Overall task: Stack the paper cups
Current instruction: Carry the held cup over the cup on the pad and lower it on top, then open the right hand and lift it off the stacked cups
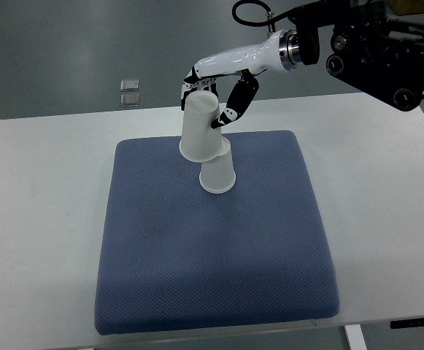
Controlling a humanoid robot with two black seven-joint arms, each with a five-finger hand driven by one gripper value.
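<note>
Top view: the right arm reaches in from the upper right edge, and its robot hand (213,91) is curled around a white paper cup (200,127), fingers pinching the narrow base end at the top while the thumb presses the cup's side. This held cup is upside down, its wide mouth facing downward and slightly tilted. Just at its 5 o'clock, a second paper cup (217,173) stands upside down on the blue cushion (212,248); the held cup's rim overlaps its top. The cushion lies on a white worktop (36,219). At 11 o'clock from the cushion, two small silvery squares (129,91) rest on the grey floor beyond the worktop.
</note>
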